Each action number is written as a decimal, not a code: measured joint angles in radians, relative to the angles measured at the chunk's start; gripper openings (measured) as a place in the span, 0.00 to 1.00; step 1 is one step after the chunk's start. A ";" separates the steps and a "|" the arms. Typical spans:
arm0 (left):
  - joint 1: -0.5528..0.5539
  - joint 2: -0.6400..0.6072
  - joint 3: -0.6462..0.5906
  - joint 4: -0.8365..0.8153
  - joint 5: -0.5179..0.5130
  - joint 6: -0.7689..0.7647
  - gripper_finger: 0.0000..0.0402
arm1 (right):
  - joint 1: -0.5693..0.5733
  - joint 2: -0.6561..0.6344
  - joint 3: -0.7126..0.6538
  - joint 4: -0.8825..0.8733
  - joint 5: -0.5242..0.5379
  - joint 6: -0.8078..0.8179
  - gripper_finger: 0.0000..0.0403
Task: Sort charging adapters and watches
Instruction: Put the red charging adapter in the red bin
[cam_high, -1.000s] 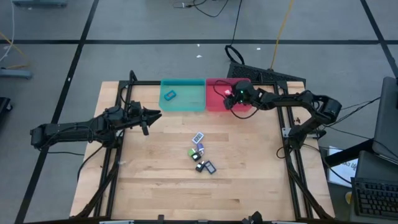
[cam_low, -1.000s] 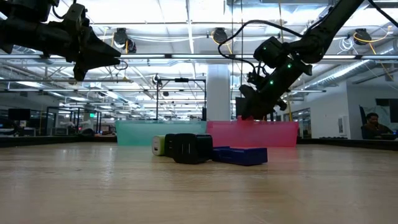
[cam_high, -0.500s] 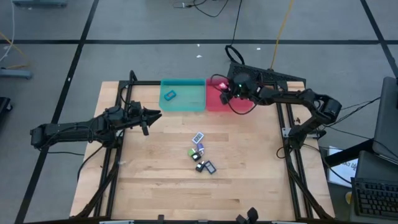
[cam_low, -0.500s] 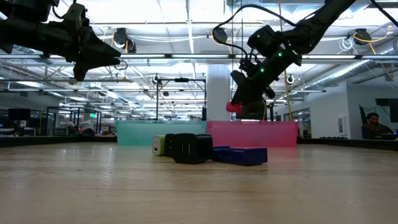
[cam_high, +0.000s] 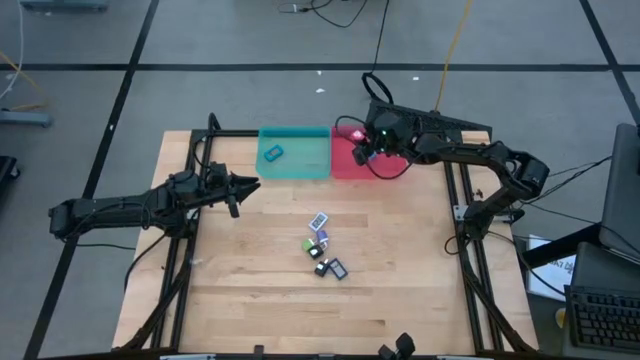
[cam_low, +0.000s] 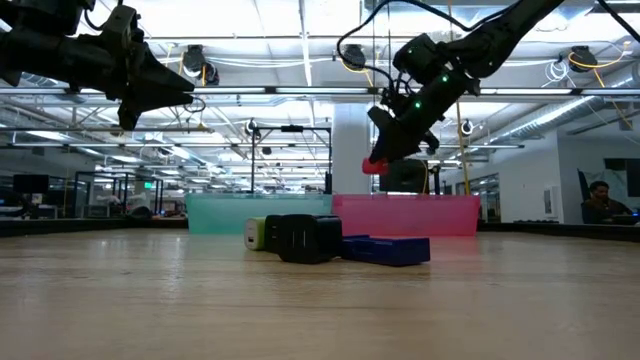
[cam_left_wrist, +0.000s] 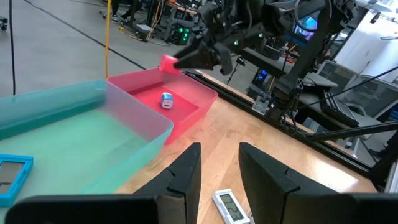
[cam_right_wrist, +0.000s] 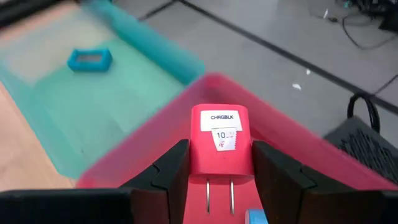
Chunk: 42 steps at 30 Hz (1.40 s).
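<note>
My right gripper hangs over the far part of the pink bin, shut on a red charging adapter with a white label. The same adapter shows above the bin in the low view. A light blue adapter lies on the pink bin's floor. A teal watch lies in the teal bin. Several adapters and watches lie clustered on the table's middle. My left gripper waits open above the table's left part. My right gripper pinches the red adapter between its two fingers, one on each opposite side face. The fingers slant down from the table's right. The adapter is lifted clear above the pink bin, its prongs pointing back toward the wrist.
The two bins stand side by side at the far edge, teal left, pink right. A black frame rail runs along each side of the table. Bare wood lies near of the cluster. A watch lies just ahead of my left gripper.
My right gripper has risen from low at the pink bin and shifted toward the far edge and a little left, staying shut on the red adapter, which now hangs higher above the bin.
</note>
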<state>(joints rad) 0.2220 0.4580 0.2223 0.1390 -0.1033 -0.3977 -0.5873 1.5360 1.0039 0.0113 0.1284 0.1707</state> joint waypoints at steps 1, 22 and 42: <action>0.000 0.000 0.000 0.000 0.000 0.000 0.27 | 0.000 0.000 -0.010 0.001 0.000 0.000 0.35; 0.000 0.000 0.000 0.000 -0.001 0.000 0.27 | 0.040 0.000 -0.213 0.094 0.006 0.027 0.35; 0.000 0.000 0.000 0.000 -0.001 0.000 0.27 | 0.039 0.000 -0.253 0.131 0.006 0.052 0.38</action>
<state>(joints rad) 0.2222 0.4580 0.2223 0.1390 -0.1040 -0.3977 -0.5484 1.5360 0.7513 0.1422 0.1339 0.2226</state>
